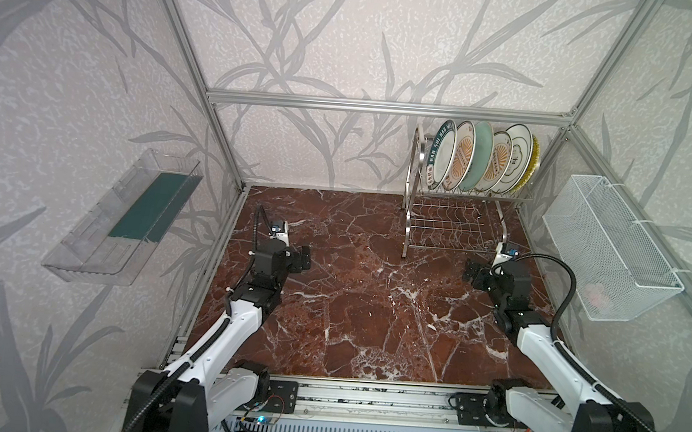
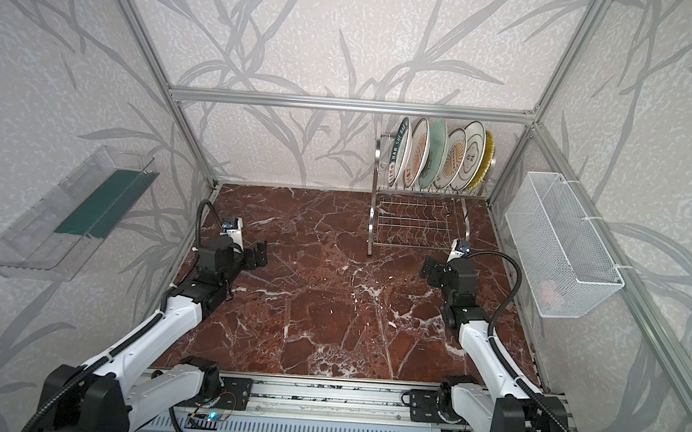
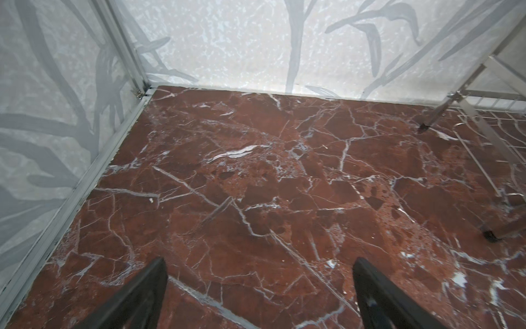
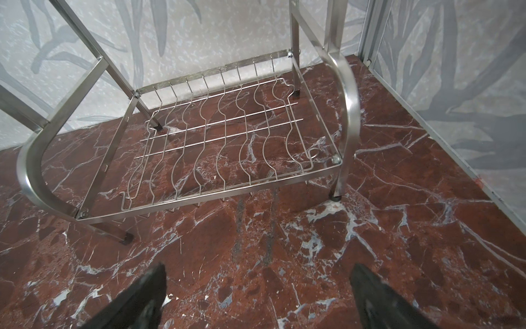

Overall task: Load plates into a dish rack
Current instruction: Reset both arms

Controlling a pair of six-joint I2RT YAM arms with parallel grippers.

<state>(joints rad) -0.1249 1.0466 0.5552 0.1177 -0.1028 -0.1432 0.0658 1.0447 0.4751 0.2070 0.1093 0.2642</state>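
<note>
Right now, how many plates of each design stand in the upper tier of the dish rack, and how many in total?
Upper tier of the dish rack:
teal-lettered rim plate: 1
orange sunburst plates: 2
pale green plate: 1
dark cloud outline plate: 1
yellow woven-look plate: 1
Total: 6

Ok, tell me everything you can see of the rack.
The rack is shiny steel, with two tiers between arched side frames. It stands upright on dark-capped feet on the marble table, at its far right corner. The upper tier holds six plates on edge between its slot wires, leaning slightly. The lower tier, a grid of wavy wires, is bare. Nothing else touches the rack.
</note>
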